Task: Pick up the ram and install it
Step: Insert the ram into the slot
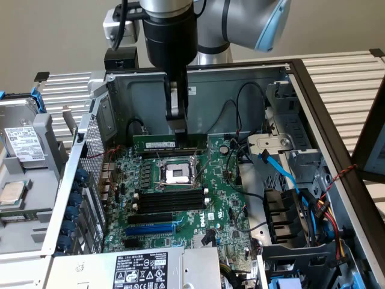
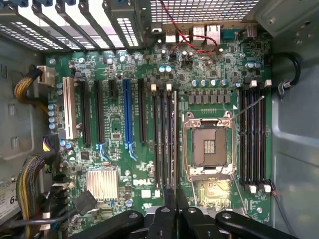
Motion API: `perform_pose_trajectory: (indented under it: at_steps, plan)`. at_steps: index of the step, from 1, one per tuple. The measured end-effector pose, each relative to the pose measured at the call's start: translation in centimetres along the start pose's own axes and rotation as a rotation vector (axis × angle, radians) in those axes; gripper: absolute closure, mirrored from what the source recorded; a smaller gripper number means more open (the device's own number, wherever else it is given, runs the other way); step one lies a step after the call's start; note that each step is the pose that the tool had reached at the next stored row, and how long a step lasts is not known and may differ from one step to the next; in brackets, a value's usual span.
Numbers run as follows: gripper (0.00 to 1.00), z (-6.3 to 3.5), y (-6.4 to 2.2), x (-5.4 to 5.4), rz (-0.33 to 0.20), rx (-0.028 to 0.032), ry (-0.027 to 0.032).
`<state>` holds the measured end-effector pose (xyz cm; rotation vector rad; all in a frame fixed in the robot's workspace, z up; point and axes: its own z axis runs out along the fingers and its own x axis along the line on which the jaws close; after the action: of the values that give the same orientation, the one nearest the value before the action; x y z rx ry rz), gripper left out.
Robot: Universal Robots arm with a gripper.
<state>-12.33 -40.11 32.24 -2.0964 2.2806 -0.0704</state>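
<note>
Watching the exterior view, I see the arm [image 1: 171, 30] reaching straight down into the open computer case [image 1: 240, 75], its wrist vertical and the claw [image 1: 178, 133] pointing at the motherboard [image 1: 219, 205]. The claw's fingers are pinched nearly together on the ram [image 1: 153, 142], gripping it near its end toward the exterior view's right. The stick stands level on its long edge and runs toward the exterior view's left, just on the near side of the CPU socket [image 1: 178, 174]. In the wrist view the claw [image 2: 175, 206] holds the ram [image 2: 175, 144] edge-on, a thin line parallel to the memory slots [image 2: 162, 139] beside the socket. I cannot tell whether it touches a slot.
</note>
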Motion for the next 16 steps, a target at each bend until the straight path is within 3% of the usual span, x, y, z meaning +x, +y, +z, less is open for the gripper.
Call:
perform_pose_trajectory:
  at_steps: [4, 16]
  plan:
    - [0.88, 0.63, 0.26, 0.0, 0.001, 0.0072, -0.0005]
    - [0.88, 3.18, 0.43, 0.0, 0.016, 0.0121, 0.0002]
